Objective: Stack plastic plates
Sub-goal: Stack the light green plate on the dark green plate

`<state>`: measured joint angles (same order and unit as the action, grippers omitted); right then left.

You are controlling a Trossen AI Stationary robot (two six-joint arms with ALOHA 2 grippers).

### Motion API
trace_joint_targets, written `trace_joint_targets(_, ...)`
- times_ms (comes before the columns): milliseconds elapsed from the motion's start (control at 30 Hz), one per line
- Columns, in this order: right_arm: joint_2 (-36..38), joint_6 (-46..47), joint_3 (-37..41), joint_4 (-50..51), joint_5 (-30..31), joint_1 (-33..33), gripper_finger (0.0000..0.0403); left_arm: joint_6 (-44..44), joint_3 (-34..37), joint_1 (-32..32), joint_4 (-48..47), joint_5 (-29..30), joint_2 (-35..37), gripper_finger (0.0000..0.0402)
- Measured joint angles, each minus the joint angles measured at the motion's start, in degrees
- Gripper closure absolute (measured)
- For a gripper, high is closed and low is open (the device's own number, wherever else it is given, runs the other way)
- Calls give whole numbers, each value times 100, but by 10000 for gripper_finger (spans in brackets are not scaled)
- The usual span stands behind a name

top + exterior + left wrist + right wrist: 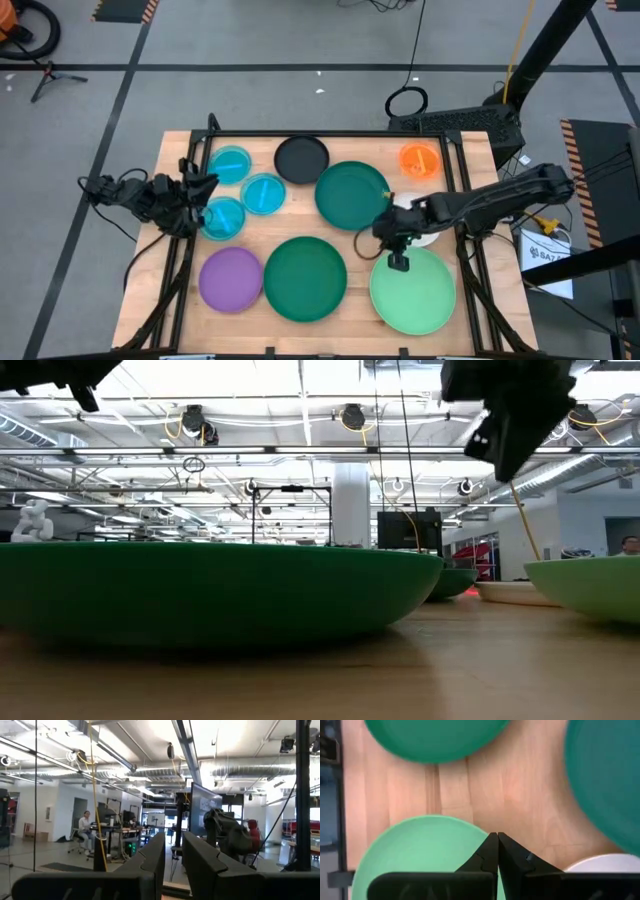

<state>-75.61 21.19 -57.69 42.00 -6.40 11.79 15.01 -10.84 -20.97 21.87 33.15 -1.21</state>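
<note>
Right gripper [397, 262] hovers over the tabletop [180, 300], fingers pressed together with nothing between them, right at the rim of the light green plate [413, 292]. Take that plate as the landmark. The white plate [422, 237] sits just behind it, mostly hidden under the right arm; one dark green plate [352, 194] lies to the left of that, and the second dark green plate [305, 278] is beside the landmark, on its left. The purple plate [231, 278] is further left again. The black plate [301, 159] and orange plate [419, 159] are well behind the landmark, and three blue plates [262, 194] cluster far off to its left.

Nothing is stacked yet, by the look of it; every plate lies alone.

Left gripper [193, 186] waits beside the blue cluster. Its wrist view looks out into the room, fingers a slit apart, no plate visible between them.

The risks now. Closed fingers cannot pinch a rim, so coming down like this would likely just shove the light green plate across the wood. The white plate is so close under that arm that a careless drop could clip it or skid it into a neighbour. These shallow rims look slick; a thin pinch may slip mid-lift. And stacking a large plate onto a small one would leave a wobbly pile
</note>
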Motion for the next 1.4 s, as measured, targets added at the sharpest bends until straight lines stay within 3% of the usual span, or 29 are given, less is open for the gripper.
trace_joint_targets(400, -617, 45, 0, -612, 24, -4, 403, 702, -288, 1, -329, 0, -1, 330)
trace_joint_targets(1033, -619, 58, 0, -1609, 36, -7, 403, 1076, -288, 0, -211, -1, -2, 330)
trace_joint_targets(1167, -619, -465, 0, -1590, 254, 20, 401, 1083, -288, 0, -189, 0, -1, 330)
trace_joint_targets(1267, -619, -590, 0, -1414, 355, 66, 378, 1204, -288, 0, -182, 0, -1, 330)
trace_joint_targets(1400, -619, -510, 0, -1063, 369, 70, 316, 1340, -288, 0, -150, 0, 0, 330)
